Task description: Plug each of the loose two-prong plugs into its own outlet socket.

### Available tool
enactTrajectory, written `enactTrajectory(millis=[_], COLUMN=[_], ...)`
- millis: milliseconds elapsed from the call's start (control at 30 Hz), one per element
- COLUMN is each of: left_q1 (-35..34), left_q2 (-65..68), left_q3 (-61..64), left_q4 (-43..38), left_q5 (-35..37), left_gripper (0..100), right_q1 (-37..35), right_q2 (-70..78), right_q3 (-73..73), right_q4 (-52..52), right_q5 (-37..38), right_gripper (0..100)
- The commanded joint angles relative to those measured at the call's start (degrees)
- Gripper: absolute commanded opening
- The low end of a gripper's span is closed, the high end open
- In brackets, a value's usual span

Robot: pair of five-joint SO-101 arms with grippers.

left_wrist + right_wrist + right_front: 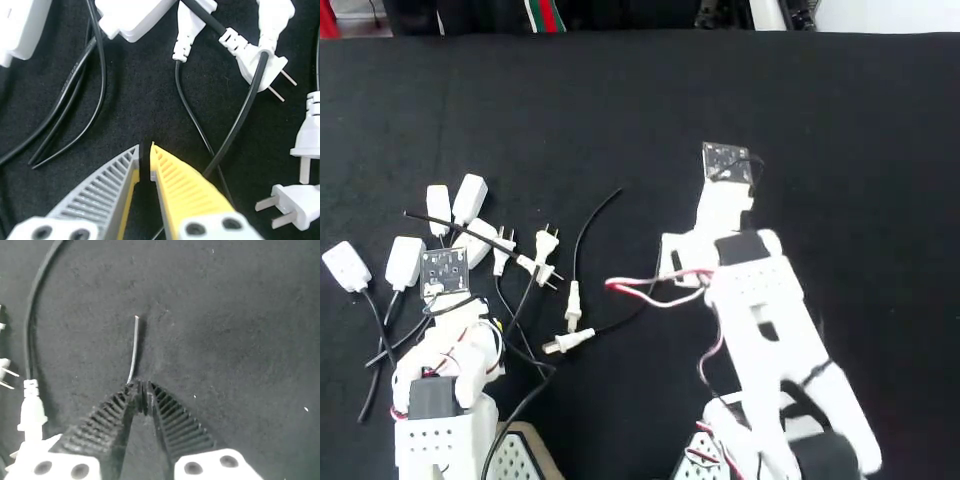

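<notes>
Plugs [248, 54] lie spread just beyond the left pincer [145, 148].

white rectangular plastic outlet sockets [405, 262]: five
white two-prong plastic plugs [573, 305] on black cords: five
white robot arms [760, 300]: two

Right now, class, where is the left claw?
Table's left side in the high view: the left claw hangs over black cords, beside the white sockets.

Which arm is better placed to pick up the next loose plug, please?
Left: the left gripper hangs above the cables, loose plugs close beside it. The right gripper is over bare cloth, farther off.
</notes>
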Motion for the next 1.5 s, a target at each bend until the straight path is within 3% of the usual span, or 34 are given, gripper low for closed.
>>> enactTrajectory(millis=[0, 767, 1167, 1467], left_q1=[0.3, 0.3, 0.1, 0.4], left_q2=[-0.1, -0.1, -0.1, -0.1], left_q3=[1.0, 1.0, 1.0, 1.0], left_q4=[0.3, 0.3, 0.3, 0.3], left_q5=[-0.2, -0.2, -0.2, -0.2], left_gripper=[5, 5, 5, 5], right_q1=[0.6, 2.3, -12.6, -13.9], right_q2=[4.2, 4.8, 5.2, 5.2], right_q3=[-5.0, -5.1, -13.6, -14.5], right_q4=[1.0, 1.4, 1.4, 0.8], right_q5=[-0.1, -0.4, -3.3, -3.1], right_gripper=[1.5, 1.5, 1.5, 1.6])
